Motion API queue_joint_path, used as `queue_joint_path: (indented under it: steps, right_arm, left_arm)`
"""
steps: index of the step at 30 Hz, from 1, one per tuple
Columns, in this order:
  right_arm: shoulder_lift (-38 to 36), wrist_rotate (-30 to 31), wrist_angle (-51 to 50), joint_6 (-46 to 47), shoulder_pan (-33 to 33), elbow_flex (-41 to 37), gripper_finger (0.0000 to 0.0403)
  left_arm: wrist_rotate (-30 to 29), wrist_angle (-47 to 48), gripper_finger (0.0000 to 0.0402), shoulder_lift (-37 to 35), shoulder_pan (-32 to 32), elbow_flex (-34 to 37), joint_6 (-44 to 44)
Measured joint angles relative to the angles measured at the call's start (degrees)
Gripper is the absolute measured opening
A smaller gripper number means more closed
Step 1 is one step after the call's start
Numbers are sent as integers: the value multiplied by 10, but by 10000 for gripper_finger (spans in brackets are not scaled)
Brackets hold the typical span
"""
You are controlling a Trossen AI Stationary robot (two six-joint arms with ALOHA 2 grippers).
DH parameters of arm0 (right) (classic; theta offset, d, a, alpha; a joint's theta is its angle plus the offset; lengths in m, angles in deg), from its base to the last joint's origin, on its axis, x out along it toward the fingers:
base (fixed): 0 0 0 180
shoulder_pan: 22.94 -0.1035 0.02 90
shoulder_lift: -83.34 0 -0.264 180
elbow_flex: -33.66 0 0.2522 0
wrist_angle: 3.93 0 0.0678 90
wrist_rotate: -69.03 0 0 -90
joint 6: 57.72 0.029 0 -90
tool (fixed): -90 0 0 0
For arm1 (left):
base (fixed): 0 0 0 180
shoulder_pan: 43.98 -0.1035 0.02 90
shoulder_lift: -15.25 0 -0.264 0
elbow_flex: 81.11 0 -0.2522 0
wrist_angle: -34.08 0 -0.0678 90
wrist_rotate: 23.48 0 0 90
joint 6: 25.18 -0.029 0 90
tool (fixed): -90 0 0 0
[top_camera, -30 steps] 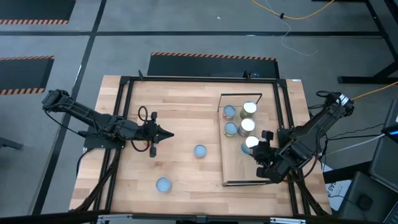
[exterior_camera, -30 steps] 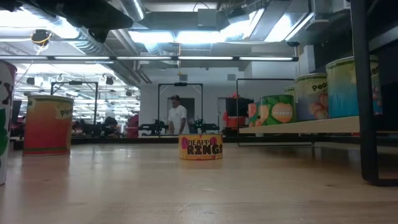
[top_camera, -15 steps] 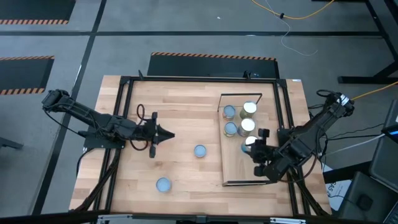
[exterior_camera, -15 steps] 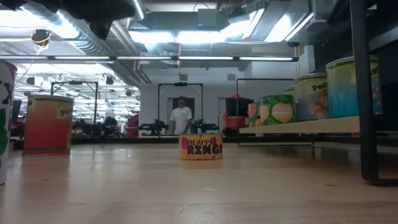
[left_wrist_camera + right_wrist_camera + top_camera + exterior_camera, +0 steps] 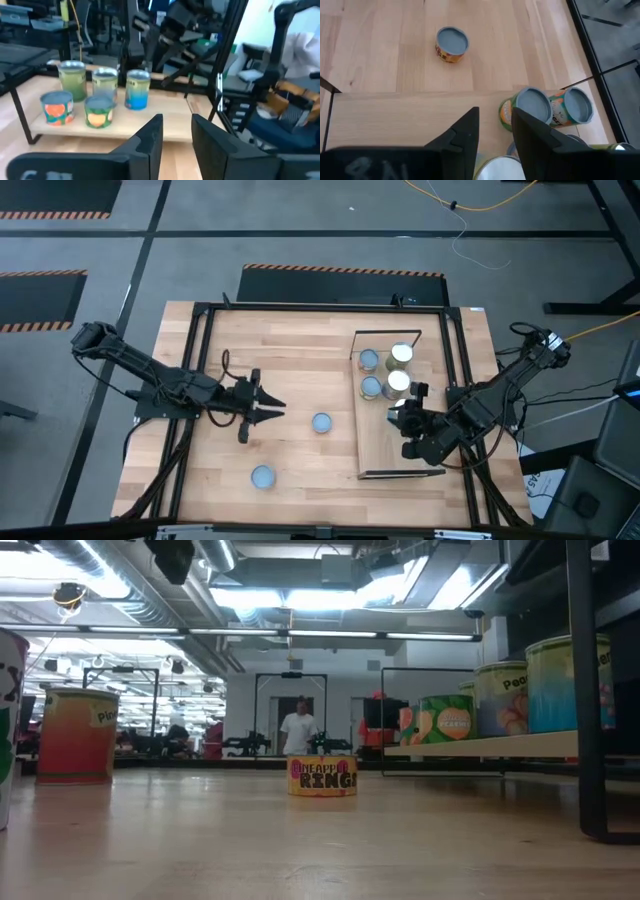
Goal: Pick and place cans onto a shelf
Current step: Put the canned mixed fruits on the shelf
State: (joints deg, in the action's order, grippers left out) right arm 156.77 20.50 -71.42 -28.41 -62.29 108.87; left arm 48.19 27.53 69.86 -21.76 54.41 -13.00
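The right end effector (image 5: 400,416) slides in over the shelf (image 5: 378,455), and where a white can top showed just beside it a second ago, the arm now covers that spot. In the right wrist view its fingers (image 5: 465,131) stand parted with a silvery can top (image 5: 495,167) peeking up just below them, so it reads as released, not clamped on anything. Four more cans (image 5: 384,370) sit grouped at the shelf's far end.

Over on the bench (image 5: 290,360), the left end effector (image 5: 272,408) has crept nearer the shelf and spread its fingers; a moment ago they looked pinched to a point. The short pineapple can (image 5: 321,423) waits between it and the shelf. The arm is heading for a second loose can (image 5: 262,476), farther from the shelf. My read: one more placement finished, three pickups still owed.
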Motion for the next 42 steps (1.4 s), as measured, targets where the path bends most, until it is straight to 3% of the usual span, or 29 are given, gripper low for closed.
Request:
queue_joint_path:
  steps: [5,9,18,30,35,42]
  right_arm:
    - [0,0,0,0,2,0,118]
    - [0,-6,0,1,2,0,118]
    - [0,-10,3,2,2,0,118]
    - [0,-70,38,2,2,0,118]
    - [0,-72,45,2,2,0,118]
    - [0,-72,45,-6,2,0,118]
  left_arm:
    - [-22,18,92,49,32,-56,14]
    - [-41,96,92,100,61,-132,50]
    - [-69,354,92,237,125,-327,279]
    - [76,552,92,379,169,-497,617]
    - [148,580,92,409,167,-510,720]
    - [179,685,92,426,156,-510,797]
